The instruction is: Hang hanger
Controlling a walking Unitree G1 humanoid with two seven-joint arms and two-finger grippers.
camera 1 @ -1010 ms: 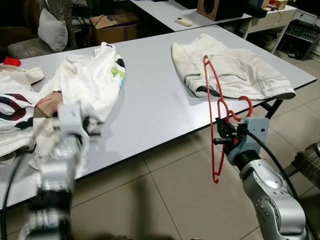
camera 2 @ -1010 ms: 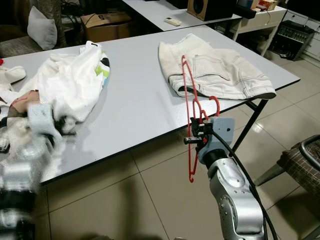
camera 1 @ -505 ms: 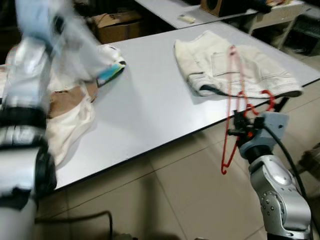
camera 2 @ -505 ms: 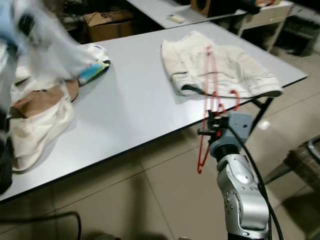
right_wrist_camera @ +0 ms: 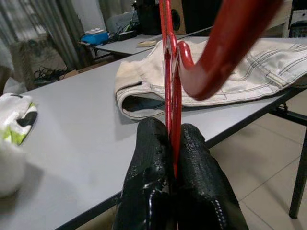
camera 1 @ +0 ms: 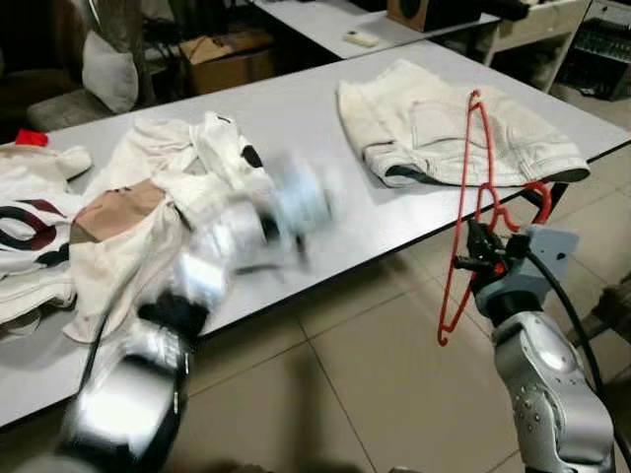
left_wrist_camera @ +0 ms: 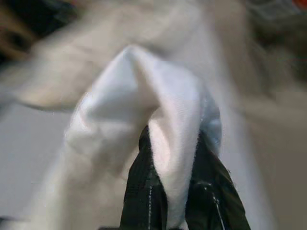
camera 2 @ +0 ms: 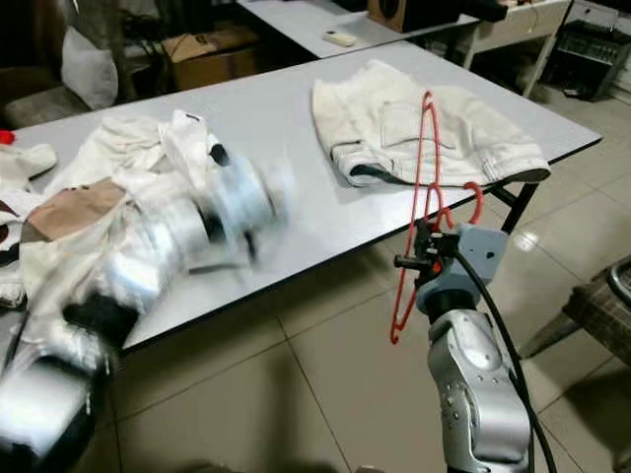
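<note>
far left of counter (camera 1: 296,128): pile of white garments (camera 1: 59,227), one with dark print, tan patch showing.
left gripper (left_wrist_camera: 175,191) jaws clamped on a fold of white shirt (left_wrist_camera: 144,110), seen clearly in left wrist view. half a second ago held high at the left edge of frame with the shirt lifted; now swung down and inward over the counter's near edge, motion-blurred, so exact pose unclear. shirt dragged along, spread across the pile and towards centre (camera 1: 197,168). judgement: garment being brought towards the hanger for threading, not yet near it.
left forearm stretched from low left corner up across the counter edge, wrist roughly over mid-counter.
centre of counter bare grey.
right of centre: cream jeans (camera 1: 444,128) lying flat, untouched, same spot relative to counter as a second ago.
right: red hanger (camera 1: 473,197) held upright off the counter's near right edge, hook midway up, just above the jaws, long body rising in front of the jeans, lower arm of it hanging towards the floor. right gripper (right_wrist_camera: 173,158) jaws together, pinching the hanger's thin wire just by the hook. little change in grip or tilt over the last second; apparent shift mostly camera.
right arm bent up from lower right, wrist level with counter edge, holding station.
judgement: early stage, hanger ready, shirt still well apart from it; risk is the blurred fast swing snagging other garments.
</note>
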